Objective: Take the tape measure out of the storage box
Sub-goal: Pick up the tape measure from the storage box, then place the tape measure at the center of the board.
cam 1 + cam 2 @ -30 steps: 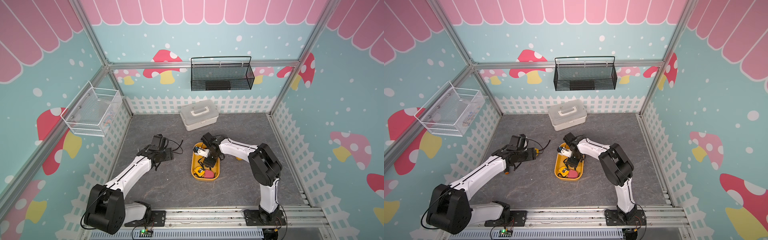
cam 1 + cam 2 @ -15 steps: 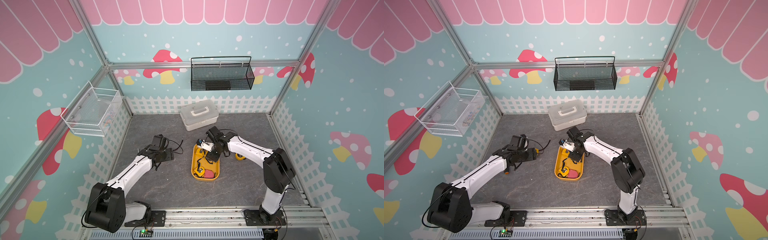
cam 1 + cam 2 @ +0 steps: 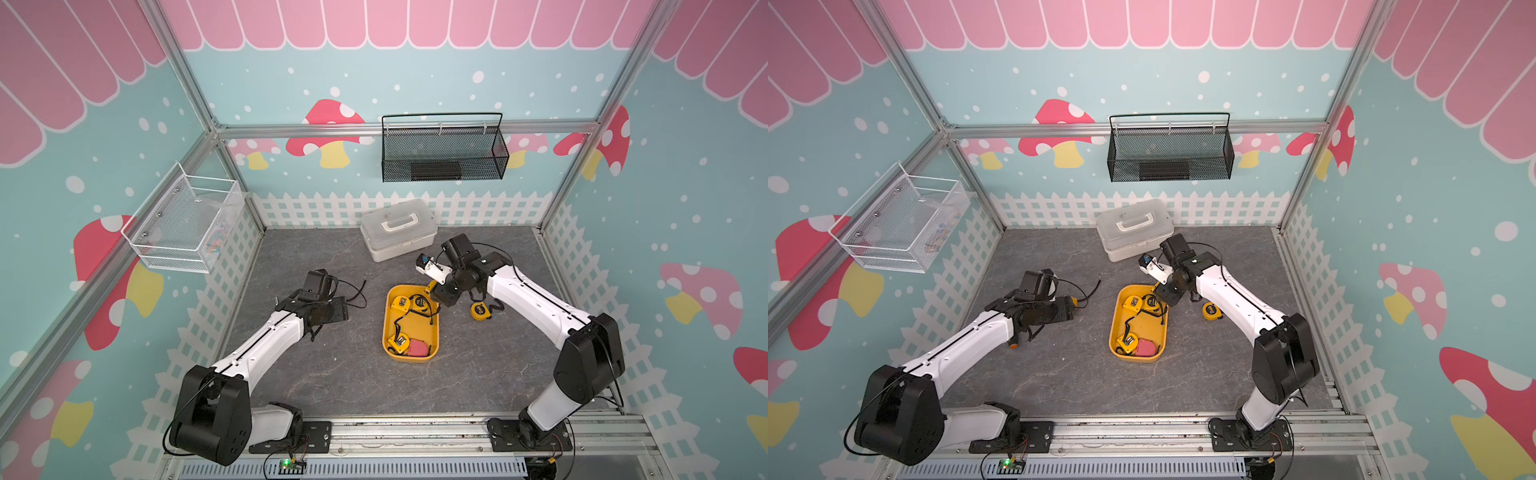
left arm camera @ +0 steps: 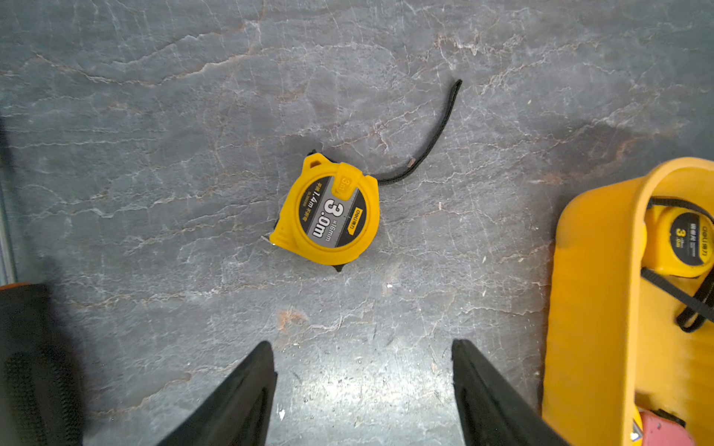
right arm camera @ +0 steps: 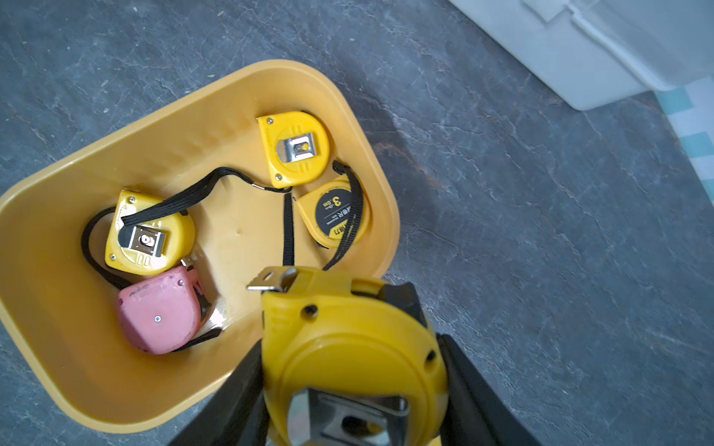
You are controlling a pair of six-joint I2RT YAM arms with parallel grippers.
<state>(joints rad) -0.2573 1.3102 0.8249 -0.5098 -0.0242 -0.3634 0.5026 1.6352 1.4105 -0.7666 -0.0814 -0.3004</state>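
Observation:
The storage box is an orange-yellow tub on the grey floor, holding several tape measures, yellow ones and a pink one. My right gripper is shut on a yellow tape measure, held in the air over the box's far right corner. My left gripper hangs open left of the box, with nothing between its fingers. Another yellow tape measure lies on the floor in front of them.
One more yellow tape measure lies on the floor right of the box, under my right arm. A white lidded case stands behind the box. A black mesh basket and a white wire basket hang on the walls.
My right gripper has risen out of the box with the tape measure and drifted toward the box's far right corner. The left arm has stayed put.

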